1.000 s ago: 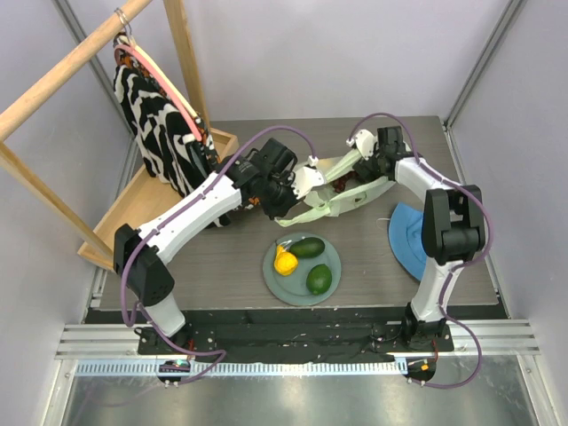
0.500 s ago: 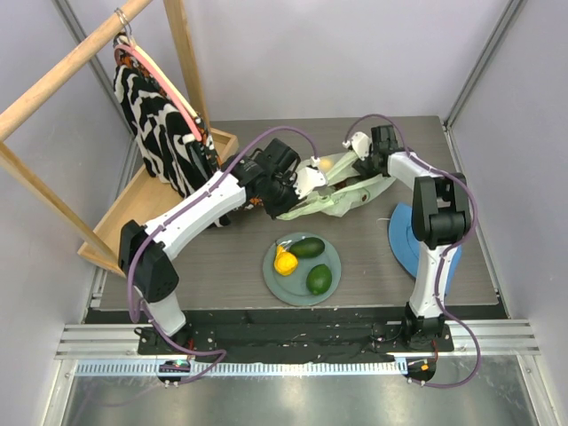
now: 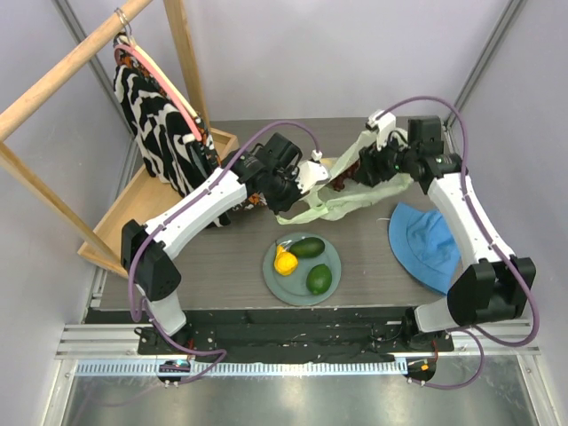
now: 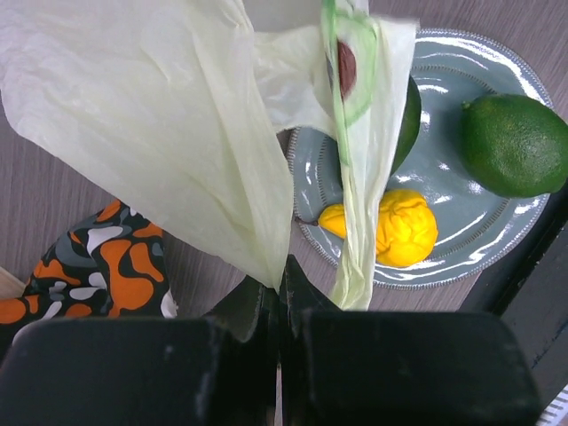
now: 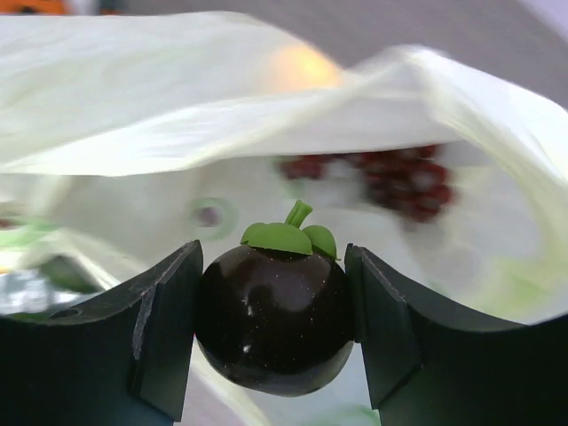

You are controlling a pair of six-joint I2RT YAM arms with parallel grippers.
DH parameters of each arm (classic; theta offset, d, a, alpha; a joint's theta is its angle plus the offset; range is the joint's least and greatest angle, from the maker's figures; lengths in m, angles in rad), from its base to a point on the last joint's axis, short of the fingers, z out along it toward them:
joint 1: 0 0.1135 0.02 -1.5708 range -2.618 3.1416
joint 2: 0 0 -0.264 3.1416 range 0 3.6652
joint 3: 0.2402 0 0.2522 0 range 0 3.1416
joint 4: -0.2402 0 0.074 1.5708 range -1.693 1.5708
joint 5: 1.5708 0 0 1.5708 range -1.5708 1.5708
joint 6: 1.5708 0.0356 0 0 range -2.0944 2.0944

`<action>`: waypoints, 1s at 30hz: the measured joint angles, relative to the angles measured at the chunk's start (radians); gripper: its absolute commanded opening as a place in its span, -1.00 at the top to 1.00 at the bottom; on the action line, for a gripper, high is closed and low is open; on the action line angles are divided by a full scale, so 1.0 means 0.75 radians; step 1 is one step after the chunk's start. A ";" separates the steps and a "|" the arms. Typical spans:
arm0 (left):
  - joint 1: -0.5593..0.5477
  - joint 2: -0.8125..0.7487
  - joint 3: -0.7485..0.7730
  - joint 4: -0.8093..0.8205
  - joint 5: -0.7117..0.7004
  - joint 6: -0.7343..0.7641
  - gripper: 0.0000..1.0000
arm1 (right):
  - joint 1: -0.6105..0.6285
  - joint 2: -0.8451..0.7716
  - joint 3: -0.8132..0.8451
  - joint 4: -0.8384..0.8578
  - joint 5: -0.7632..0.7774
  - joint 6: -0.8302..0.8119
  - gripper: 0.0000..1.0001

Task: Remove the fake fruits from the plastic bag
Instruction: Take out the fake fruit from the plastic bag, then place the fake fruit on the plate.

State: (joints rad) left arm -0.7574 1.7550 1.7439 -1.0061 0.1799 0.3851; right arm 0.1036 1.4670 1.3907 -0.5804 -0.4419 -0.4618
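Observation:
The pale yellow-green plastic bag (image 3: pixel 348 193) lies behind the grey plate (image 3: pixel 300 288), one side lifted. My left gripper (image 3: pixel 318 180) is shut on the bag's edge (image 4: pixel 177 133), jaws pinched together (image 4: pixel 282 277). My right gripper (image 3: pixel 362 170) is shut on the dark purple round fruit (image 5: pixel 275 318) with green leaves, held just above the bag's mouth. A dark-red grape bunch (image 5: pixel 399 182) shows blurred inside the bag, and an orange-yellow glow (image 5: pixel 297 67) shows through its film. On the plate sit a yellow fruit (image 3: pixel 285 262), a dark green fruit (image 3: pixel 308 248) and a green round fruit (image 3: pixel 319 279).
A blue cloth hat (image 3: pixel 426 244) lies right of the plate. An orange patterned cloth (image 4: pixel 106 257) lies under the left arm. A wooden rack with a zebra-striped garment (image 3: pixel 155 133) and a wooden tray (image 3: pixel 133 209) stand at the left.
My right arm has risen at the bag with the purple fruit in its jaws, uncovering the blue hat. My left gripper kept hold of the bag and stayed almost still.

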 measured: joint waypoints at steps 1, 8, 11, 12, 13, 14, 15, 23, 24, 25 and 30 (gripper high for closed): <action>-0.002 0.000 0.002 0.001 -0.001 -0.004 1.00 | 0.001 -0.031 -0.034 -0.010 -0.046 0.028 0.11; -0.004 0.000 0.002 0.000 -0.009 -0.014 1.00 | 0.006 -0.010 -0.288 -0.089 -0.273 0.242 0.12; -0.004 0.000 0.002 0.000 -0.025 -0.014 1.00 | 0.006 -0.003 -0.280 -0.111 -0.316 0.283 0.14; -0.005 0.000 0.002 0.000 -0.032 -0.014 1.00 | 0.008 -0.003 -0.252 -0.136 -0.328 0.295 0.14; -0.005 0.000 0.002 0.000 -0.037 -0.014 1.00 | 0.010 -0.003 -0.216 -0.152 -0.337 0.306 0.17; -0.005 0.000 0.002 0.001 -0.043 -0.014 1.00 | 0.015 -0.006 -0.168 -0.163 -0.345 0.311 0.17; -0.006 0.000 0.002 0.001 -0.048 -0.013 1.00 | 0.028 -0.020 -0.119 -0.172 -0.348 0.311 0.18; 0.003 0.008 0.027 0.004 -0.023 -0.062 1.00 | 0.524 -0.452 -0.175 -0.175 -0.240 0.114 0.18; 0.008 0.008 0.034 0.007 -0.018 -0.080 1.00 | 0.562 -0.493 -0.223 -0.188 -0.237 0.087 0.19; 0.012 0.008 0.043 0.009 -0.012 -0.097 1.00 | 0.587 -0.531 -0.266 -0.201 -0.225 0.066 0.20; 0.062 0.035 0.218 0.000 0.047 -0.178 1.00 | 0.801 -0.503 -0.442 -0.176 -0.102 -0.028 0.19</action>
State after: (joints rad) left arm -0.7109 1.7809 1.9076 -1.0061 0.2150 0.2516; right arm 0.7044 1.0901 1.0592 -0.7128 -0.5182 -0.4831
